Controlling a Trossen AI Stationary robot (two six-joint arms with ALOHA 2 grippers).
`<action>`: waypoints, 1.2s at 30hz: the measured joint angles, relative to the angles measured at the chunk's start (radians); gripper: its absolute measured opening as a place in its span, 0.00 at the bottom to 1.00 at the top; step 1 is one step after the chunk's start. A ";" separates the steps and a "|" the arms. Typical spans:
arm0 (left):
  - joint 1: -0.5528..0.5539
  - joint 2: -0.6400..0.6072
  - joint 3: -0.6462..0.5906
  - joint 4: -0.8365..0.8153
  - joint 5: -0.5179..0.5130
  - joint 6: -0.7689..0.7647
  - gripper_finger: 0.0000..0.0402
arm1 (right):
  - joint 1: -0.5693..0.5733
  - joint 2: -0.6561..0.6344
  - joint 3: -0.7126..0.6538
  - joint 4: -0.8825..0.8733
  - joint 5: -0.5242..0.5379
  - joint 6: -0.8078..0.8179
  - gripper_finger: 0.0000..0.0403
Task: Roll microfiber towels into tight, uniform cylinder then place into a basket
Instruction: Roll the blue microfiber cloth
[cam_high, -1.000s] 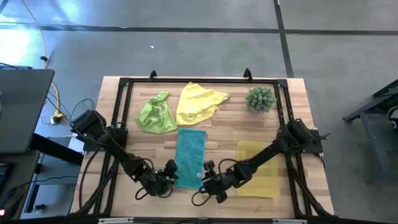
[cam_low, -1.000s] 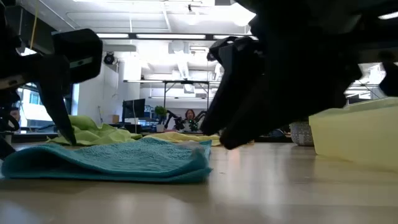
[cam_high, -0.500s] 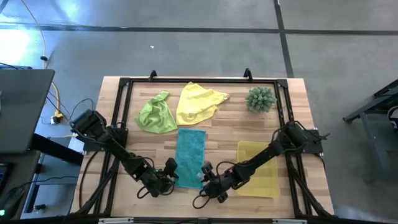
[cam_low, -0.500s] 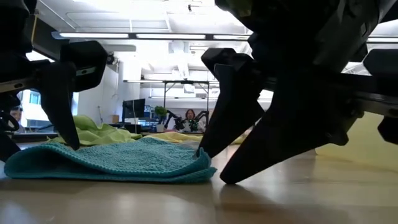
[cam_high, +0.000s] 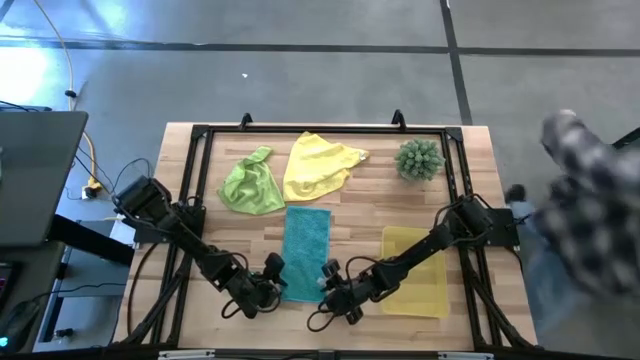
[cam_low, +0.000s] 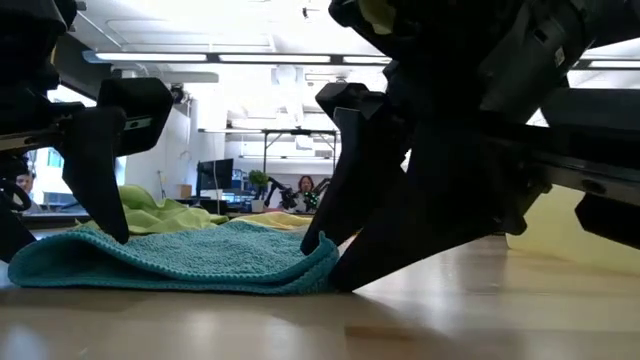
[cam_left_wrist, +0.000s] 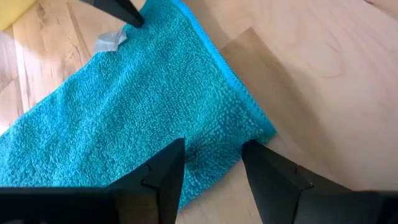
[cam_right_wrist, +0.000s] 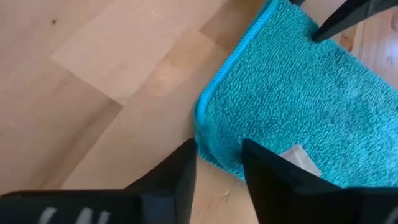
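Note:
The teal towel (cam_high: 305, 248) lies flat on the table, its long sides running near to far. My left gripper (cam_high: 270, 283) is open at the towel's near left corner (cam_left_wrist: 249, 124). My right gripper (cam_high: 328, 284) is open at the near right corner (cam_right_wrist: 208, 134), which is bunched up a little. The lime green towel (cam_high: 250, 185) and the yellow towel (cam_high: 320, 165) lie crumpled at the far side. The yellow basket (cam_high: 415, 270) stands to the right of the teal towel. My left gripper comes down slanting from the table's left. Its open fingers (cam_left_wrist: 171, 165) stand on the towel's near left corner (cam_low: 118, 232), and the towel's edge is raised between them. My right gripper comes down slanting from the table's right. One finger (cam_right_wrist: 264, 162) is on top of the near right corner, the other (cam_right_wrist: 180, 168) on the wood beside the corner's edge (cam_right_wrist: 202, 124), which is raised.
A spiky green plant (cam_high: 418, 158) stands at the far right. A black frame (cam_high: 200, 135) runs round the table top. A person in a checked sleeve (cam_high: 585, 210) is beside the table's right edge. Bare wood lies near the front edge.
My right gripper has gone down and toward the table's left, up against the teal towel's near right corner, which has bunched up slightly. My left gripper has shifted a little at the near left corner. A person has come into view at the right.

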 joint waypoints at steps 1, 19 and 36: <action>-0.004 0.000 0.000 0.000 -0.006 -0.003 0.39 | 0.000 0.000 0.000 -0.001 -0.002 0.012 0.27; -0.049 0.004 -0.004 0.028 -0.034 -0.022 0.03 | -0.002 0.001 -0.001 -0.009 -0.031 0.255 0.00; -0.055 -0.068 -0.004 0.044 0.032 -0.282 0.00 | -0.050 -0.003 -0.003 0.066 -0.100 0.419 0.00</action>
